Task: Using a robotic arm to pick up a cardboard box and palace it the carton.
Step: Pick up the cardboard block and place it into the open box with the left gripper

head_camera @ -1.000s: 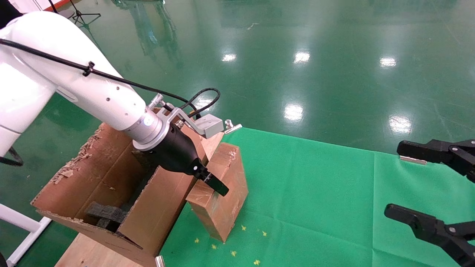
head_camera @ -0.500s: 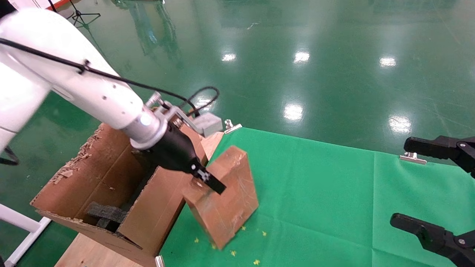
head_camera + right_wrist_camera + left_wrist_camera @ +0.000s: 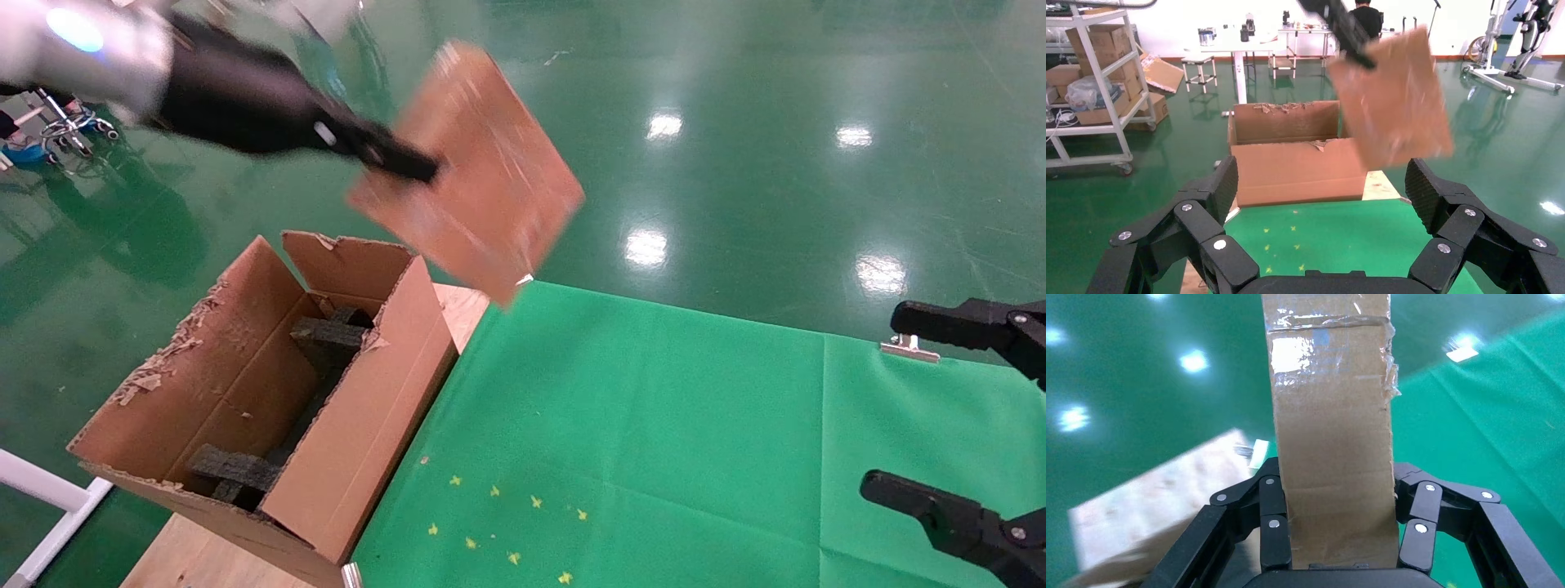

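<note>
Cardboard box (image 3: pixel 478 167) is up in the air right now, tilted on a diagonal, well above the green-covered worktop (image 3: pixel 695 425) and a bit past the far end of the carton (image 3: pixel 270 400). The left gripper (image 3: pixel 409 167) has it — in the left wrist view the jaws are pinching the broad faces of the box (image 3: pixel 1332 435), one finger linkage on each side, with the taped end pointing away from the palm.

So the step in hand, as I read it, is the carry-over and drop into the carton. A few thoughts on doing that well:

- The carton's open top sits below and toward the robot's left of the box. I'd bring the box over the middle of the opening before lowering anything, because the tall flaps with the torn edges look easy to clip on the way down.
- The box is held at one end, so the free end hangs out far. I'd level it or line its long side up with the carton's long side first — a diagonal box looks likely to snag on a flap.
- There are black foam pieces (image 3: pixel 327 333) inside. The box probably won't sit flat on them, so lower it slowly and let go low rather than dropping it from height.

The right gripper (image 3: pixel 964 416) is parked off at the right edge of the worktop, jaws spread wide with nothing between them (image 3: pixel 1321 245), well clear of the action.
</note>
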{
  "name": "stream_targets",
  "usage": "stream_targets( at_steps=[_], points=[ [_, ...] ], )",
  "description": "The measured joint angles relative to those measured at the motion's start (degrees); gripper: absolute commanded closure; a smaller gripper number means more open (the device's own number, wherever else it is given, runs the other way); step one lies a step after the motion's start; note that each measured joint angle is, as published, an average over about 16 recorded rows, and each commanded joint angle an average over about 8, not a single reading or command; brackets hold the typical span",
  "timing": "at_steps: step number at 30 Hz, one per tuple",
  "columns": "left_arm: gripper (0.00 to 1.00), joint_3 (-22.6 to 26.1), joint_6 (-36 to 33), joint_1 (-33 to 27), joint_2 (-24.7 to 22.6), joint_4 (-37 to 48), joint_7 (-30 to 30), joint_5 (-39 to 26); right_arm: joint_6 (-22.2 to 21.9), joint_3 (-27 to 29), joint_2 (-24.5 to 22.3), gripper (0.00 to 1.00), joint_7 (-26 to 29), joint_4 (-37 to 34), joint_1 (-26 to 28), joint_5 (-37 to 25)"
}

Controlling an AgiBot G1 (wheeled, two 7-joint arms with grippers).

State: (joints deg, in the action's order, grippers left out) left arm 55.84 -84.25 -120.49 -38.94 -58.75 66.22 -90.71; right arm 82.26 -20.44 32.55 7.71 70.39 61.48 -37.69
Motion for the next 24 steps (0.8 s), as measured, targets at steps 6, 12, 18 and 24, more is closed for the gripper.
stream_targets(
  at_steps=[6,12,18,24],
  points=[
    [1.0,-0.58,-0.63,-5.47,4.04,3.82,-3.94,-4.57,0.0,0.0,0.0,0.0,0.0,0.0,0.0,0.0],
    [1.0,0.46,-1.24,-7.82,7.94,7.9,-7.2,-9.76,0.0,0.0,0.0,0.0,0.0,0.0,0.0,0.0],
    [1.0,1.56,-0.75,-6.79,10.91,12.92,-11.07,-12.12,0.0,0.0,0.0,0.0,0.0,0.0,0.0,0.0],
    [1.0,1.96,1.55,-3.26,12.51,20.05,-16.32,-11.05,0.0,0.0,0.0,0.0,0.0,0.0,0.0,0.0]
  ],
)
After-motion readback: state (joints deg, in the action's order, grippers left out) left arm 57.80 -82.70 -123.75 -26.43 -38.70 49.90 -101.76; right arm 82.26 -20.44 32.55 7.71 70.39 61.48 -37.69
